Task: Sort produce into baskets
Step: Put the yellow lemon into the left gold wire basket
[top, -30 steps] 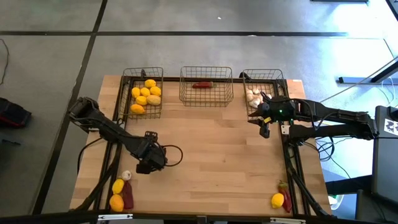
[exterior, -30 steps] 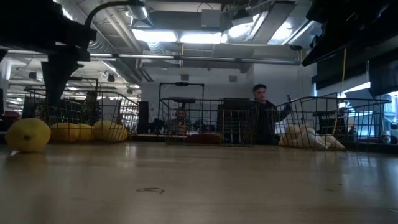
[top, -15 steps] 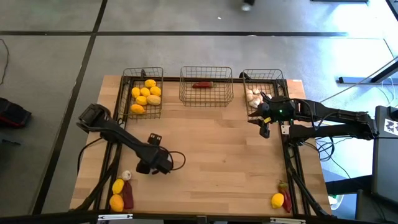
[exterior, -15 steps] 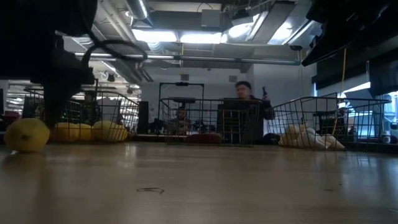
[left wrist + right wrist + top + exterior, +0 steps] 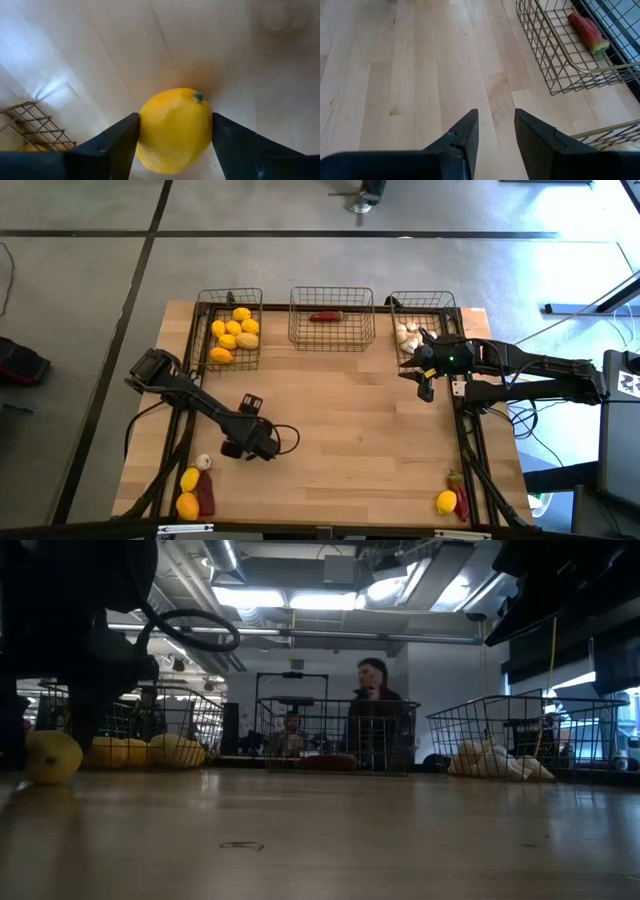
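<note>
Our left gripper (image 5: 172, 131) has its jaws around a lemon (image 5: 173, 129) on the bench (image 5: 360, 430), well short of the lemon basket (image 5: 231, 330) — round, it could squirt free if pinched off-centre. The right gripper (image 5: 495, 131) hangs by the garlic basket (image 5: 424, 325), jaws apart, empty.

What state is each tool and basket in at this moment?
Left tool: closed on a lemon resting on the table.
Right tool: open, empty, above the table.
Left basket: holds lemons.
Middle basket: holds one chili.
Right basket: holds garlic.
</note>
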